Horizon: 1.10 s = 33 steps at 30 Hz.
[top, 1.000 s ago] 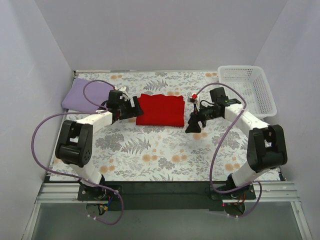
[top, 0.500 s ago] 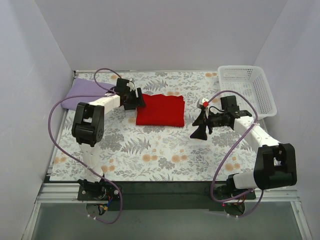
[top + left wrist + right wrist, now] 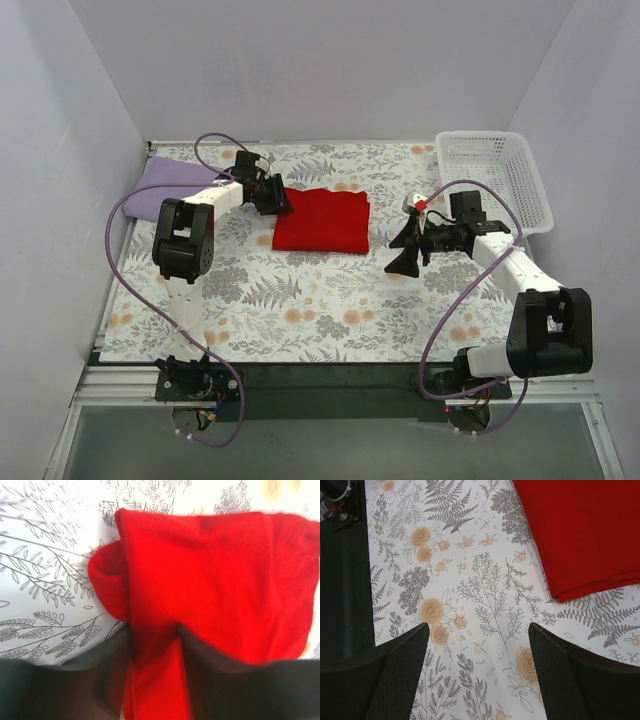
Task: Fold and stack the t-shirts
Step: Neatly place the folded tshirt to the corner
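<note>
From my remote station: the folded red t-shirt (image 3: 322,222) lay flat on the grey floral cloth (image 3: 300,300) that covered the table, a little behind the cloth's middle. At the shirt's far left corner, my left gripper (image 3: 154,640) had its two dark fingers (image 3: 65,685) pressed on a fold of the red fabric, a strip of which ran down between them in the left wrist view; motion blur softened the fingers there. To the shirt's right and apart from it, my right gripper (image 3: 479,630) hung over bare floral print with its jaws spread wide and nothing between them. The lavender t-shirt (image 3: 170,180) sat to the red shirt's left, beyond the left arm. The white lattice basket (image 3: 490,170) stood well off to the red shirt's right.
</note>
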Motion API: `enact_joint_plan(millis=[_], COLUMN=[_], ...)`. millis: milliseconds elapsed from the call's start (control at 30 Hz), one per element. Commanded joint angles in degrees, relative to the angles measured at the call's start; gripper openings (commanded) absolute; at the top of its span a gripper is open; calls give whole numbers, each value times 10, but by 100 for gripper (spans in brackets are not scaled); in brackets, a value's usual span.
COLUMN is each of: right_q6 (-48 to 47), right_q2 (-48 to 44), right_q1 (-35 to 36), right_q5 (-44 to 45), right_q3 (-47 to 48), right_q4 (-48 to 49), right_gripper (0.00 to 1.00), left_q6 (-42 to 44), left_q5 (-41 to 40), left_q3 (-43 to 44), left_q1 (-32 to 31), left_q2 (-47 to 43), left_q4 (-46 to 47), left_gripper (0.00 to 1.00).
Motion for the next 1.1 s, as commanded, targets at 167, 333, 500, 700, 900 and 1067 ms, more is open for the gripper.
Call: enact_joint_plan(millis=[167, 333, 500, 700, 900, 1067], right_q6=[-16, -20, -27, -33, -36, -39], right_q2=[-14, -20, -17, -13, -10, -5], right_q1=[-23, -36, -41, -44, -44, -45], right_q5=[-35, -44, -52, -57, -58, -58], right_q3=[-7, -9, -7, -3, -2, 0], right_q4=[8, 5, -4, -14, -17, -21], right_gripper=[86, 86, 86, 86, 86, 86], left_q6=[41, 108, 256, 427, 535, 634], left_q5=[72, -37, -215, -373, -432, -450], left_q3=[-43, -92, -218, -370, -412, -397], left_q1=[-8, -7, -8, -6, -1, 1], left_q2=[0, -110, -245, -373, -399, -381], left_q4=[-23, 1, 90, 233, 355, 425], left_gripper=[1, 0, 0, 0, 0, 0])
